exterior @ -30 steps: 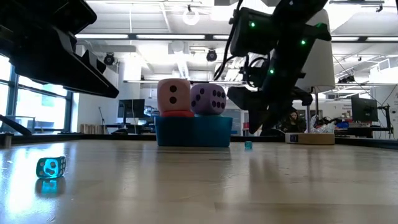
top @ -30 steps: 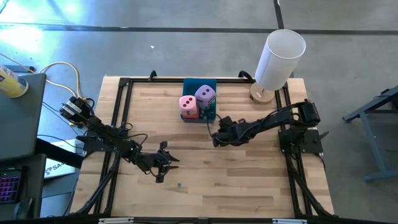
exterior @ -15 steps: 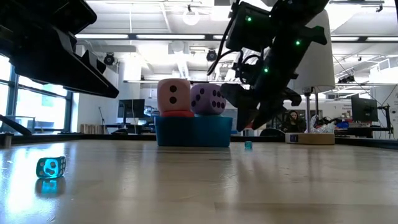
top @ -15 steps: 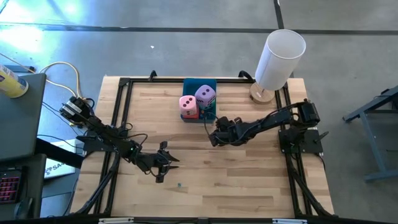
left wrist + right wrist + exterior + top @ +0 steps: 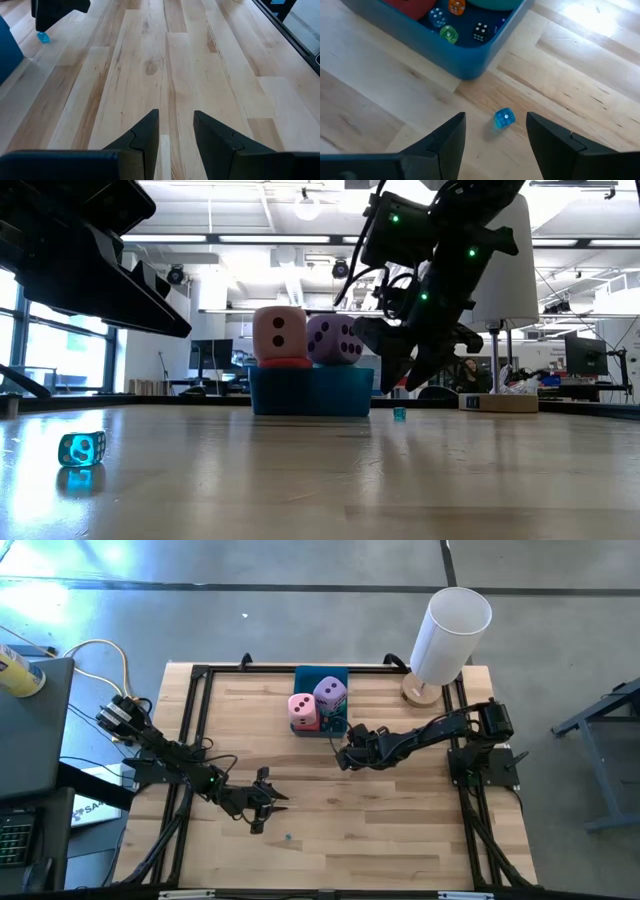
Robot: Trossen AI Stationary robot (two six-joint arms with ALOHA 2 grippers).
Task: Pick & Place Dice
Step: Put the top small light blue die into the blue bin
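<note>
The blue tray (image 5: 321, 673) stands at the far middle of the table. In it the light pink die (image 5: 302, 707) sits on top of the red die (image 5: 285, 362), and the lilac die (image 5: 331, 692) sits on the teal die (image 5: 500, 3). My right gripper (image 5: 344, 754) is open, just near-right of the tray, a little above the table. Its fingers stand on either side of a small clear blue die (image 5: 504, 119) that lies on the wood, without touching it. My left gripper (image 5: 272, 802) is open and empty at the near left.
Several small dice lie on the tray floor (image 5: 470, 42): blue, orange, green and black. A second small blue die (image 5: 82, 448) lies near the table's front, also in the high view (image 5: 288, 835). A white cylinder (image 5: 450, 635) stands at the far right corner.
My right gripper has moved a little toward the blue tray, toward the table's left, and has stayed open. The dice have not moved.
</note>
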